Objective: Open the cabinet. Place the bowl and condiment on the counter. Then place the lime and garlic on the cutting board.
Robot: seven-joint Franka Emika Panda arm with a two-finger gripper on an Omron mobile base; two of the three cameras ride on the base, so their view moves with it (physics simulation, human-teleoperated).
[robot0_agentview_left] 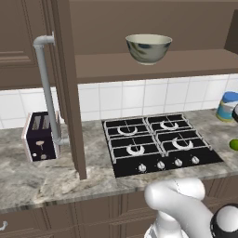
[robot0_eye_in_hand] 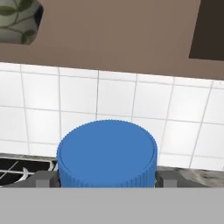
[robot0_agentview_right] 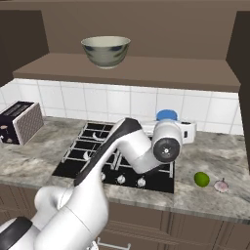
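Hand view shows the gripper with jaws apart around the condiment beside the stove; I'd guess next comes pulling back without it.

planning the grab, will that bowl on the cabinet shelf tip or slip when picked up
The bowl looks glazed ceramic, so probably stiff, slippery and breakable. Its wide rim over a narrower foot suggests it may rock if nudged on the shelf.

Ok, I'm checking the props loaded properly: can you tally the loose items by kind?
Bowl: 1, on the open cabinet shelf
Condiment jar: 1, between the gripper fingers
Lime: 1, on the counter
Garlic: 1, beside the lime
Toaster: 1
Total: 5
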